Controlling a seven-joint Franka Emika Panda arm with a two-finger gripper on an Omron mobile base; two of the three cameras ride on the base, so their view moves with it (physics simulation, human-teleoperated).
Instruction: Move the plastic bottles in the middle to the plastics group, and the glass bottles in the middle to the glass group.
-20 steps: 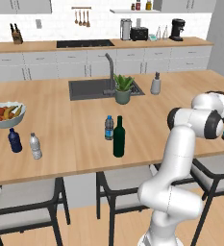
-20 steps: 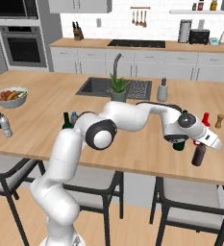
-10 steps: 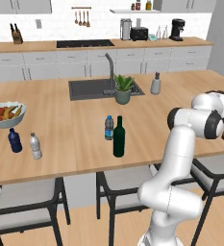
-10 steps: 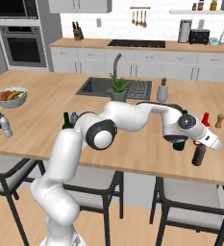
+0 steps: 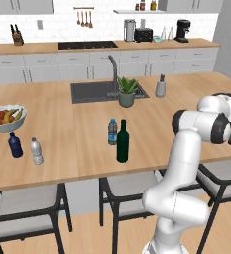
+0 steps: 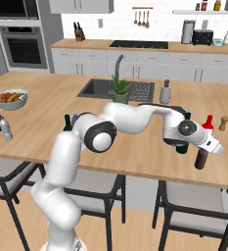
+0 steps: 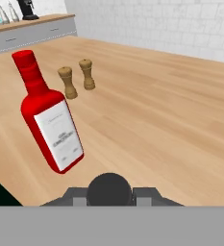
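Brown bottle [image 6: 201, 158] is held clamped in the pincer [image 6: 204, 153] beside the red bottle [image 7: 50, 117] at ten o'clock; lowering onto the tabletop [image 7: 161, 105], then release, is called for.

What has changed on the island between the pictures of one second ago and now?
Nothing has visibly changed. The gripper stays shut on the brown bottle near the red bottle, and the water bottle and green wine bottle stand where they were.
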